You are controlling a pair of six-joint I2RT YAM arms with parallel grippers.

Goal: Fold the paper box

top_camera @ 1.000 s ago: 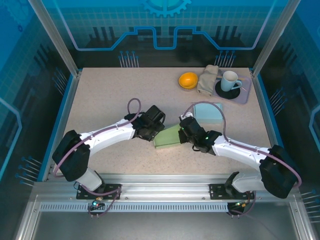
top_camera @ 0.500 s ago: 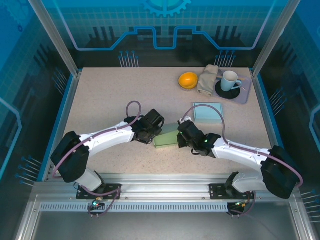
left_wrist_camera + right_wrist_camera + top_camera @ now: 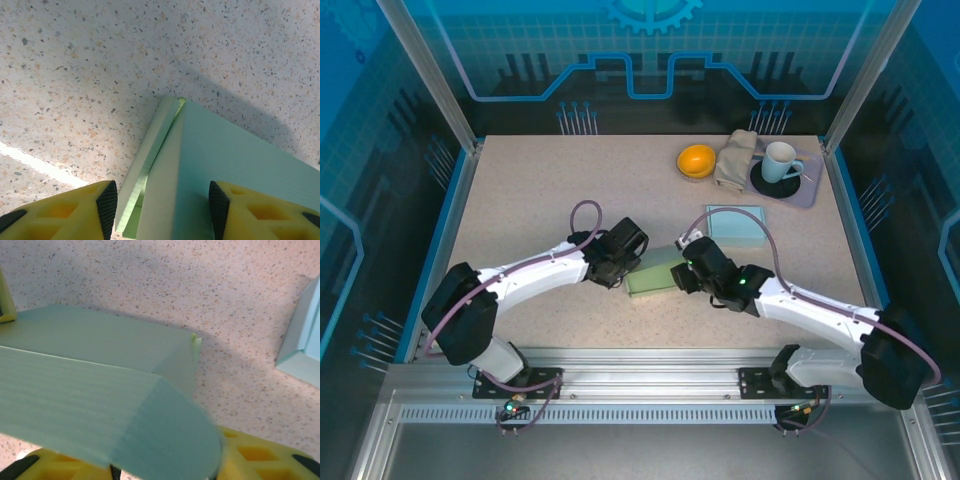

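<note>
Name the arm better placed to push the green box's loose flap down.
Right, probably. The loose flap curls across the right claw, whose fingers stand apart. The left claw straddles the green box at its other end, likely bracing it.

Both arms are reaching inward, the left pincer facing the right pincer, both with jaws standing apart.
</note>
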